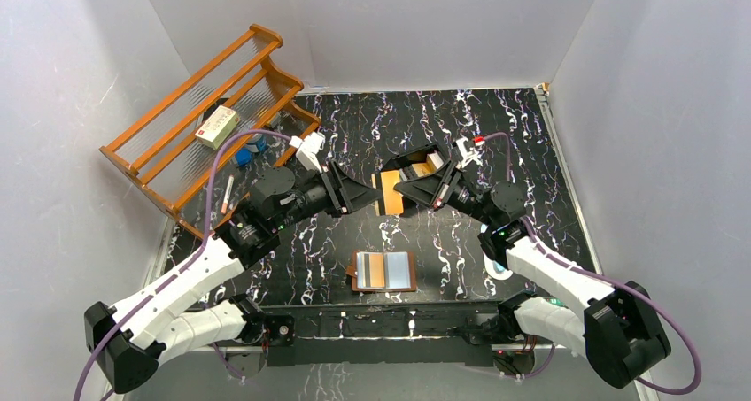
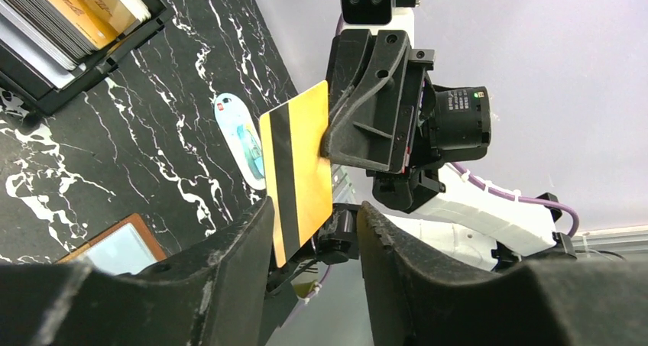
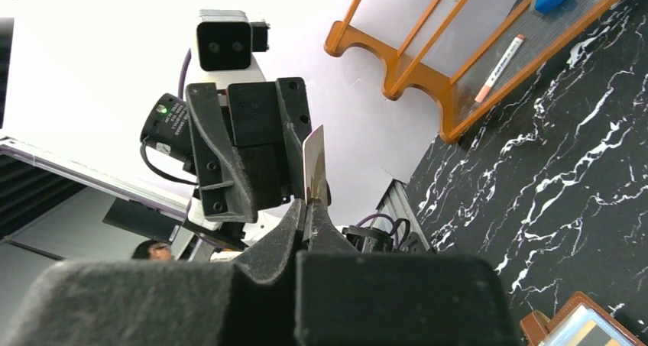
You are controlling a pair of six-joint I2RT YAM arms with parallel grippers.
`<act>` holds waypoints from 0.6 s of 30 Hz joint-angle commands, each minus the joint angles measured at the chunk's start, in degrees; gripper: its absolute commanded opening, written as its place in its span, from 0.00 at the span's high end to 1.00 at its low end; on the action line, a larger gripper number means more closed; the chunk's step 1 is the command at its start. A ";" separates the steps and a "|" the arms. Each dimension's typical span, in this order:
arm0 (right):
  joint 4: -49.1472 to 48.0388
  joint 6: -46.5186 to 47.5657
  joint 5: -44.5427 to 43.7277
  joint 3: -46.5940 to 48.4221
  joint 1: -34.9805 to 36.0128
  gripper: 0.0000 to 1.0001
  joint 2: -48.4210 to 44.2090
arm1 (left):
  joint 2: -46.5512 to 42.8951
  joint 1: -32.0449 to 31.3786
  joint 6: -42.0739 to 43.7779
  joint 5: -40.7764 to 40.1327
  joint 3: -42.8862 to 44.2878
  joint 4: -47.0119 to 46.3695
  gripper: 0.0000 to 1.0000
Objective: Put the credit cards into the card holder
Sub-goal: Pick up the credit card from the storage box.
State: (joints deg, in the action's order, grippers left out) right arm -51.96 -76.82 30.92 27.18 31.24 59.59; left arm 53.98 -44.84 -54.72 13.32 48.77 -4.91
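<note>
An orange-gold credit card [image 1: 390,193] with a black stripe hangs in the air above the table's middle. My right gripper [image 3: 308,208] is shut on one end of the card [image 3: 314,159], which shows edge-on there. My left gripper [image 2: 315,212] is open, its jaws on either side of the card's [image 2: 298,170] other end, close to one finger. I cannot tell if they touch. More cards stand in a black tray [image 1: 421,166] behind. The brown card holder [image 1: 385,271] lies open near the front, with an orange card showing in its sleeves.
An orange wooden rack [image 1: 204,109] with a small box and a pen stands at the back left. A white-and-blue oblong packet [image 2: 241,136] lies on the black marbled table by the right arm. Grey walls close in three sides.
</note>
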 commanded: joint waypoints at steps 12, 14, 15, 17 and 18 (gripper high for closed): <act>2.43 3.48 -0.28 0.47 1.23 1.00 -3.45 | 0.23 -0.05 0.56 -2.30 -0.30 1.49 0.46; 1.54 2.91 0.02 0.25 1.27 1.00 -3.21 | 0.20 -0.07 0.14 -3.52 -0.19 2.29 0.46; 1.18 2.68 0.25 0.31 1.23 1.00 -3.05 | 0.19 -0.03 0.46 -3.72 -0.03 2.93 0.45; 1.20 2.63 0.57 0.69 1.27 1.00 -2.93 | 0.18 -0.07 0.85 -3.56 0.22 2.87 0.45; 1.50 2.78 0.71 0.83 1.23 1.00 -2.98 | 0.17 -0.07 0.77 -3.57 0.13 2.76 0.45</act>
State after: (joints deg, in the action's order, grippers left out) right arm -47.59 -74.63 29.80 26.02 31.92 57.84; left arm 54.59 -44.91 -55.07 11.99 48.66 -3.11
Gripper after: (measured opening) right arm 0.011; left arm 0.550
